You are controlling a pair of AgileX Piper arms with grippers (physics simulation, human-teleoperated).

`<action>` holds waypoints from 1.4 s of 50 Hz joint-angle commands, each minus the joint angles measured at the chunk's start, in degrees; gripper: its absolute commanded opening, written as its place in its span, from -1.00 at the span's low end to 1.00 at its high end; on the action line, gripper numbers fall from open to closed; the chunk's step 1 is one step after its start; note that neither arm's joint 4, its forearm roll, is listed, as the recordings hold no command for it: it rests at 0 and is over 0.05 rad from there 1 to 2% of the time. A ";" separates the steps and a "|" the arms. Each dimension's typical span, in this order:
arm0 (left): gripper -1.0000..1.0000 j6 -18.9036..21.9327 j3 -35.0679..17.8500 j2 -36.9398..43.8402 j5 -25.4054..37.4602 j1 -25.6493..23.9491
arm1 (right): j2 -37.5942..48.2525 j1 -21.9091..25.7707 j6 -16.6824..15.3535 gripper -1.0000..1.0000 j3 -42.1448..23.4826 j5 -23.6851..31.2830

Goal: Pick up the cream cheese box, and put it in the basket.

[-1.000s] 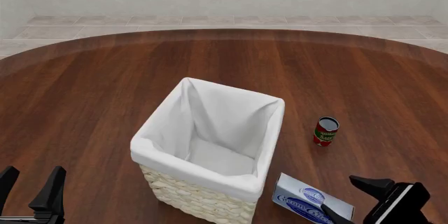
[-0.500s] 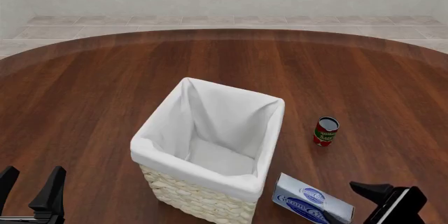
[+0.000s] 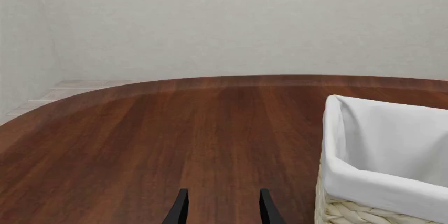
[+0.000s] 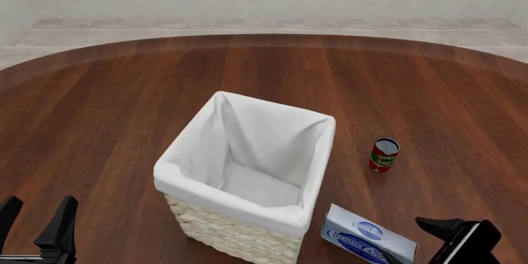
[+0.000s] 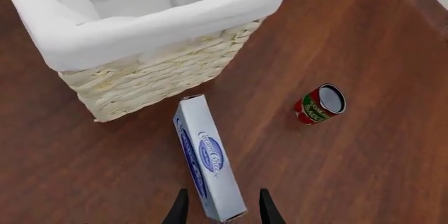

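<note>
The right gripper (image 5: 218, 208) is hovering over the near end of the box (image 5: 209, 162), its two dark fingers standing wide apart, one on each side of the carton's end and not touching it as far as the wrist view shows. The box is lying flat on the table (image 4: 107, 109), running lengthwise away from this gripper toward the basket (image 5: 150, 77), with its far end stopping just short of the wicker wall. The carton is pale blue-white with a dark blue oval logo carrying white script; in the front view the lettering on the box (image 4: 365, 238) is reading roughly as "Cream Cheese", though it is too small to be sure of each letter.

Ahead of the right gripper and off to its right, a red can (image 5: 320, 104) is standing on the wood, well apart from the box. Its label is showing green and yellow patches with some writing that is too blurred to read.

In the front view the right gripper (image 4: 425, 239) is sitting just beside the box's right end, and the basket (image 4: 194, 227) is standing to its left.

The left gripper (image 3: 221, 208) is hanging over bare wood with its fingers parted and holding nothing; the basket (image 3: 371, 187) is ahead of it and to its right.
</note>
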 commanded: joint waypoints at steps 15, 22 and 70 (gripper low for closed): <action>1.00 0.00 0.00 0.00 0.00 0.00 | 2.13 -1.25 -1.17 1.00 1.17 -0.81; 1.00 0.00 0.00 0.00 0.00 0.00 | 2.58 -1.48 -1.22 1.00 1.60 -1.15; 1.00 0.00 0.00 0.00 0.00 0.00 | 10.60 -4.14 -1.86 1.00 7.05 -10.81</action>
